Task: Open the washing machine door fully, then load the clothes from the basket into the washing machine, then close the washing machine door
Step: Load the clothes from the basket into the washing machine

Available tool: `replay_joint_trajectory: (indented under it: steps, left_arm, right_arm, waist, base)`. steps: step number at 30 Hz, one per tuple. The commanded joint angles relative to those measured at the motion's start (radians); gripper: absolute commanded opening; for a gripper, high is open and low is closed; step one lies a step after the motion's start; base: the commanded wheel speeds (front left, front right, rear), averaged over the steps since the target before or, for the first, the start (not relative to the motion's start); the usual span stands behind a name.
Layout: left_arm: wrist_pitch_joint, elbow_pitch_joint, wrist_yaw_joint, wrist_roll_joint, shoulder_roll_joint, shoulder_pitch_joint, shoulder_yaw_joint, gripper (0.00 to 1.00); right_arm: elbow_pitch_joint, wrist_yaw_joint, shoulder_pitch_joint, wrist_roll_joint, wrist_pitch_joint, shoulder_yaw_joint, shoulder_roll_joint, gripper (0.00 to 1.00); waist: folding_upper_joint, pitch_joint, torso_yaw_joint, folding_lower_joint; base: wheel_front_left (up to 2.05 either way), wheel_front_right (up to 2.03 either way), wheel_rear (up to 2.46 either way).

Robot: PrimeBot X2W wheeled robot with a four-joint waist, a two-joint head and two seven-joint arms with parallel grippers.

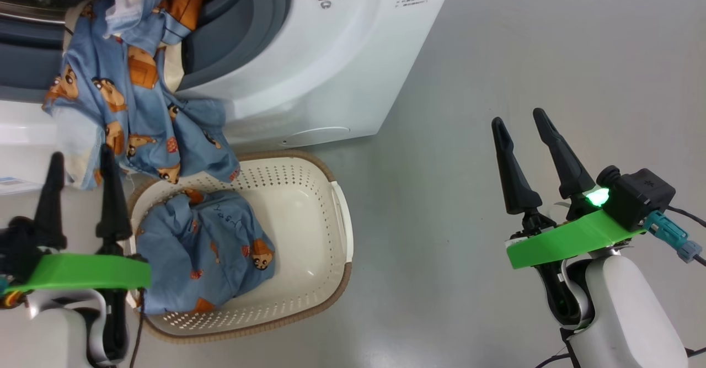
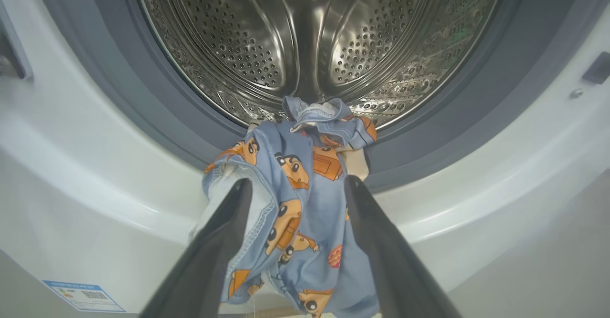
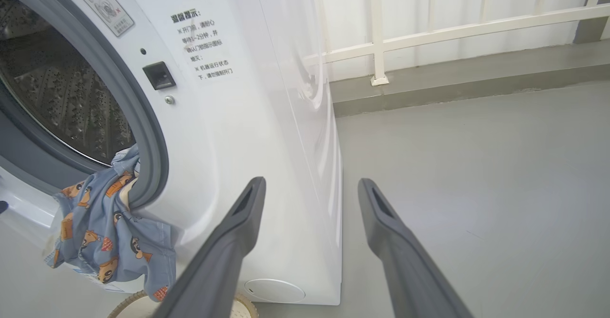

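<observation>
Clothes (image 1: 138, 97) hang half out of the washing machine (image 1: 342, 53), only the top end in the drum (image 2: 305, 36), so they may slip out or get pinched at closing; another blue piece (image 1: 209, 246) sits in the basket (image 1: 345, 213); L gripper (image 1: 80, 153) & R gripper (image 1: 518, 117) both wide open, holding nothing.

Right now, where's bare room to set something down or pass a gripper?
Free: the basket's right half, beside the bunched blue cloth; the grey floor between basket and right gripper; the drum above the hanging blue cloth. Crowded: the drum's lower lip, where that cloth drapes down by the left gripper.
</observation>
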Motion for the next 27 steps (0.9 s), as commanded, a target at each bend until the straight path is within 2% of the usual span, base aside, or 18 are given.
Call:
replay_joint_trajectory:
  steps: [1,11,27]
  left_arm:
    - [-0.003,-0.01,-0.001,-0.004,0.029,0.011,0.021,1.0]
    - [0.032,0.148,-0.001,-0.012,0.075,-0.069,-0.027,1.0]
    - [0.023,0.563,-0.001,-0.065,0.153,-0.309,-0.117,1.0]
  right_arm:
    - [-0.018,0.001,0.025,-0.005,-0.008,0.022,0.002,1.0]
    - [-0.004,0.001,0.018,-0.002,-0.008,0.029,0.01,1.0]
    - [-0.009,0.001,-0.006,-0.003,-0.008,0.033,0.026,1.0]
  waist:
    - [0.0,0.0,-0.002,0.0]
    - [0.0,0.009,-0.018,0.0]
    - [0.0,0.055,-0.055,0.0]
  base:
    - [0.0,0.0,0.0]
    - [0.0,0.0,0.0]
    - [0.0,0.0,0.0]
